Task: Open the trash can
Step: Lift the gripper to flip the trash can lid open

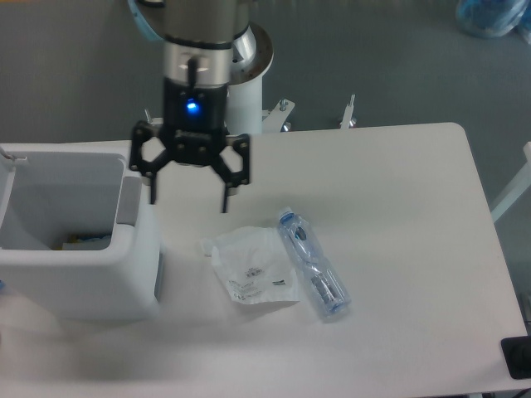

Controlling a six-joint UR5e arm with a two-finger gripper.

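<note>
The trash can [79, 274] is a large white boxy bin at the left of the table. Its top stands open and I see down into the grey inside, where some small items lie at the bottom. The lid [7, 178] stands tipped up at the far left edge. A grey tab [129, 201] sits on the bin's right rim. My gripper [188, 201] hangs just right of the bin, above the table, fingers spread wide and empty. Its left finger [153, 186] is close to the grey tab.
A clear plastic bottle with a blue cap [313, 264] lies on its side right of the gripper. A crumpled clear plastic bag [253, 267] lies beside it. The white table [398, 207] extends to the right. The robot's base [249, 91] stands behind the table.
</note>
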